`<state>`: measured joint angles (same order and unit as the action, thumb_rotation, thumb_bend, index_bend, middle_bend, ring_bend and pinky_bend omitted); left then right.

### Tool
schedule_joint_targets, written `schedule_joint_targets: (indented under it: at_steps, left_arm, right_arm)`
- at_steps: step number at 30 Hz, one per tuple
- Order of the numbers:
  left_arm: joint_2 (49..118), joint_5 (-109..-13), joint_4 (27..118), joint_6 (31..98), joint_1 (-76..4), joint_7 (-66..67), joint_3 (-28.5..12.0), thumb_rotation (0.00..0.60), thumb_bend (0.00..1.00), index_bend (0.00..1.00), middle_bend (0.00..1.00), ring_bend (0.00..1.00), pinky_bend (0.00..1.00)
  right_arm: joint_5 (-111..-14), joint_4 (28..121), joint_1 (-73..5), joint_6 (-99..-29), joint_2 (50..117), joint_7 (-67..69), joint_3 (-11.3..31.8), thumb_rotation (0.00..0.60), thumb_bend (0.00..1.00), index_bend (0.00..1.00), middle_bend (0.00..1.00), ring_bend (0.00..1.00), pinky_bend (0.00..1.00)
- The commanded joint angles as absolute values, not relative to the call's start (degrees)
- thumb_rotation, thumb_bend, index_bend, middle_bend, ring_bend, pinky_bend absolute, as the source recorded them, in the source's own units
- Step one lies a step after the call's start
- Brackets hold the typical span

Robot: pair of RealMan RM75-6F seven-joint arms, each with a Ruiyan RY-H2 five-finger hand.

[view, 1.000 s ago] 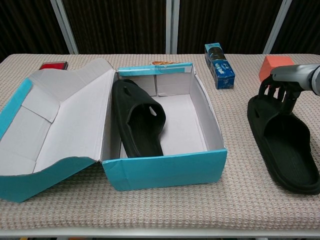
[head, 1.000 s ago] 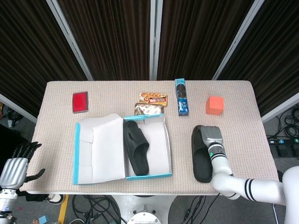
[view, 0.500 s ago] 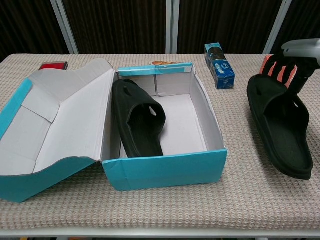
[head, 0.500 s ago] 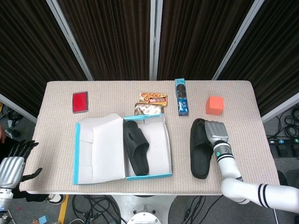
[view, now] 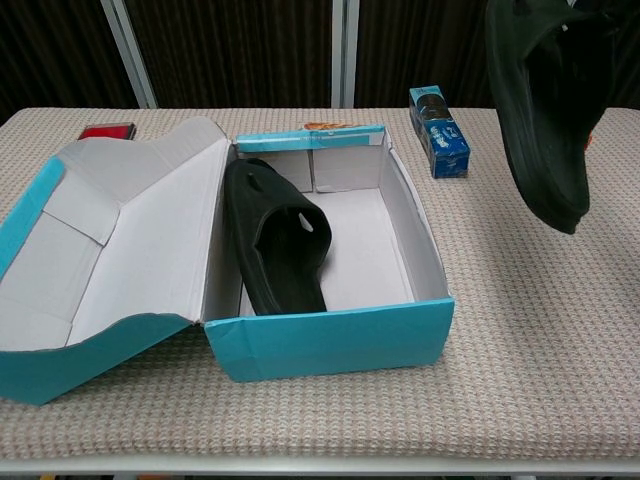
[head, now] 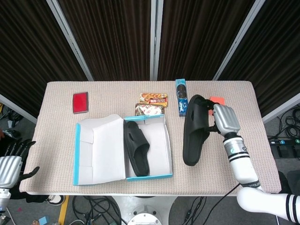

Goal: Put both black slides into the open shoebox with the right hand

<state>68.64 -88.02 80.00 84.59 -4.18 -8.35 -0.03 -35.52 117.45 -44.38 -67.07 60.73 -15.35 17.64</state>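
Observation:
One black slide [head: 136, 147] [view: 277, 238] lies in the left half of the open blue shoebox [head: 161, 176] [view: 330, 338]. My right hand [head: 224, 119] holds the second black slide [head: 194, 128] [view: 540, 110] by its toe end, lifted off the table and hanging heel-down to the right of the box. In the chest view that hand is out of frame above the slide. My left hand [head: 10, 165] hangs beside the table's front left corner, fingers spread, holding nothing.
The box lid [head: 98, 150] lies flat to the left. Behind the box are two snack packs [head: 151, 104], a blue biscuit box [head: 182, 97] [view: 439, 131], a red case [head: 80, 102] and an orange cube [head: 217, 100] partly behind my right hand.
My right hand has raised the second slide off the table and carried it up and left, towards the shoebox. The left hand has barely shifted.

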Motion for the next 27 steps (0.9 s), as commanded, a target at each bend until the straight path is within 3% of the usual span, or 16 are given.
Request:
schedule_joint_targets:
  at_steps: [1,10,27]
  left_arm:
    - [69.0,-88.1,79.5,85.0,-4.1,-7.7,-0.2,0.600,0.20,0.14,0.12,0.04,0.08]
    - [69.3,-89.4,76.2,87.5,-3.9,-7.7,-0.6,0.600,0.20,0.14,0.12,0.04,0.08]
    - [70.4,-90.9,72.8,89.6,-3.9,-8.7,-0.5,0.600,0.19,0.14,0.12,0.04,0.08]
  right_arm:
    - [-40.2,116.6,-42.6,-65.2,62.3,-9.4,19.2,0.600,0.25,0.54,0.54,0.45,0.42]
    - [-48.0,111.7,-41.7,-60.9,70.7,1.4,19.1,0.600,0.24,0.54,0.54,0.45,0.42]
    - [-61.3,97.7,-42.8,-45.9,77.8,19.9,17.8,0.600,0.23,0.54,0.54,0.45,0.42]
